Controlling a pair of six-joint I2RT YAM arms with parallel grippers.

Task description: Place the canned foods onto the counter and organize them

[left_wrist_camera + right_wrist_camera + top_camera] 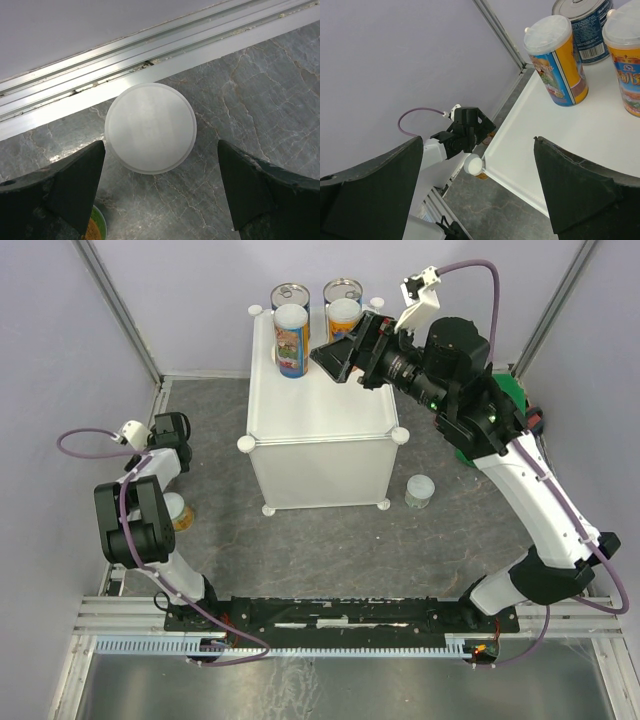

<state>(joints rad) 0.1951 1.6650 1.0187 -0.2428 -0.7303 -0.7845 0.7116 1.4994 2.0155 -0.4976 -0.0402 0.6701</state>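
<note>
White plastic forms the counter [320,430], a boxy cabinet with round knobs at its corners, standing in the middle of the grey marbled floor [330,550]. Four cans stand upright along its far edge. At the back are the left blue can [290,292] and the right blue can [343,290], both with silver pull-tab tops. The right wrist view shows a barcode on a white panel on one of them.

In front of the left blue one stands a colourful can [291,340] with a white lid. Its label is yellow, blue and red with cartoon figures. Beside it is an orange can [343,320], also white-lidded, with a blue banner whose writing is too small to read. No brand name can be made out on any of them.

The right gripper [477,142] hangs over the counter just beside these cans, fingers spread wide with nothing between them. The left gripper [161,150] hangs over the floor at the left, beside an aluminium rail [150,55]. Its fingers are likewise wide apart, and the round top of a white-lidded can [145,115] lies between them, touching neither.

A pale green can [420,490] stands on the floor near the counter's near right corner. A green cloth [512,390] shows behind the right arm.
</note>
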